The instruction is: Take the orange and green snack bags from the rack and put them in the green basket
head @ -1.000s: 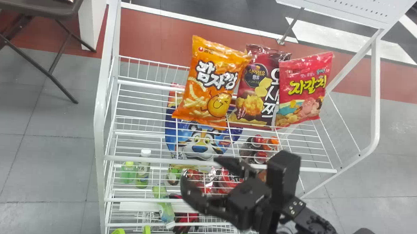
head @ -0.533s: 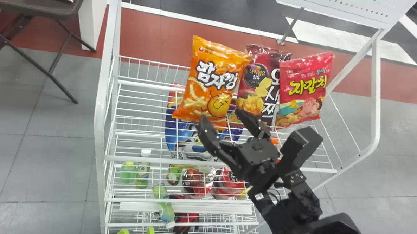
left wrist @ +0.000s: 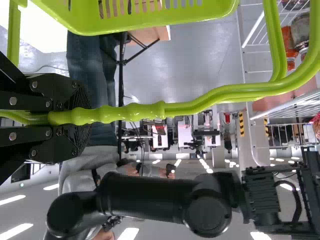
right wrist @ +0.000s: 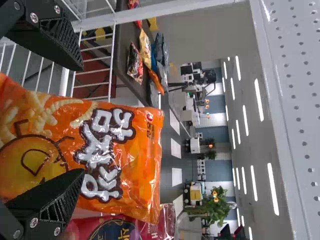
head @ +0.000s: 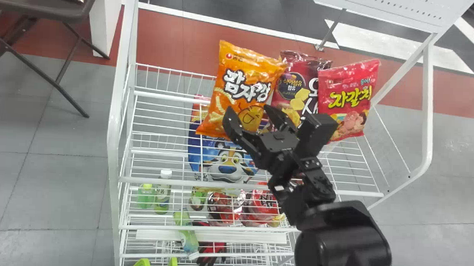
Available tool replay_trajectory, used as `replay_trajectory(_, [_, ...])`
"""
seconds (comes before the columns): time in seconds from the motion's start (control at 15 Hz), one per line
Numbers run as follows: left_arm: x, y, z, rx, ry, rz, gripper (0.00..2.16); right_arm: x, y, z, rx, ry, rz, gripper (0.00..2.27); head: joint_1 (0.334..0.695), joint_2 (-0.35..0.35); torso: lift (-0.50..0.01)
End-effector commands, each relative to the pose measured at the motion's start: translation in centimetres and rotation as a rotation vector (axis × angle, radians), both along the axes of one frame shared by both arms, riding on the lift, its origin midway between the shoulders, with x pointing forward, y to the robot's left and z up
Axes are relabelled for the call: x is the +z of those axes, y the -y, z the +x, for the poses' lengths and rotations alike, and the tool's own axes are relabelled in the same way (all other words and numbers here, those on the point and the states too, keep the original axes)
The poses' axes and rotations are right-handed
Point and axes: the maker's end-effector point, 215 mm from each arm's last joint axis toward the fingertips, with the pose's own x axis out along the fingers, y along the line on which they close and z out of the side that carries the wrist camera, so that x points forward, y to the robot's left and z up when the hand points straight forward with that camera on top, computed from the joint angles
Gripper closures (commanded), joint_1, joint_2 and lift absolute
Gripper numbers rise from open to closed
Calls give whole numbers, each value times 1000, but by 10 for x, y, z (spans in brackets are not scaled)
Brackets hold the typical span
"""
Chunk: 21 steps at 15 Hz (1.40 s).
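At the top shelf of the white rack, the robot's right hand is spread open before the lower part of the orange bag, its two black fingers apart; whether either one touches the bag cannot be told. The orange bag leans upright, slightly tilted, partly in front of a maroon bag, with a red bag on the far side of that.

The left hand is clenched around the handle of the green basket, which shows at the bottom edge of the head view.

Lower on the rack are a blue bag with a tiger's face, two bottles side by side, red packs, a green pack and red-and-black gloves. Whether the green pack is the green snack bag of the task cannot be told.

Off to the left, a dark desk holds more snack bags, some black, yellow and blue.
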Motion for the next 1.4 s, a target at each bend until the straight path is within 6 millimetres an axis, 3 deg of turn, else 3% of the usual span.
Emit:
replay_trajectory(0.0, [-1, -2, 3, 6, -6, -5, 2148, 0, 5, 14, -19, 5, -24, 87, 695, -350, 0])
replay_trajectory(0.47, [-8, -8, 13, 30, -16, -21, 2148, -26, 19, 45, -49, -72, -59, 97, 695, -350, 0])
replay_trajectory(0.67, [-9, -9, 15, 38, -13, -25, 2148, -48, 20, 53, -34, -154, -68, 626, 695, -350, 0])
replay_trajectory(0.73, [-10, -9, 14, 37, -18, -25, 2148, -53, 14, 55, -9, -172, -71, 1028, 695, -350, 0])
replay_trajectory(0.8, [-11, -9, 14, 39, -16, -25, 2148, -52, 9, 56, 4, -169, -83, 1703, 695, -350, 0])
replay_trajectory(0.87, [-11, -9, 14, 39, -16, -25, 2148, -50, 1, 55, 19, -157, -84, 2152, 695, -350, 0])
replay_trajectory(1.07, [-9, -9, 11, 40, -21, -29, 2148, -35, -9, 44, 36, -98, -87, 2246, 695, -350, 0])
replay_trajectory(1.33, [-6, -6, 8, 33, -13, -30, 2148, -20, -1, 26, 33, -73, -75, 2246, 695, -350, 0])
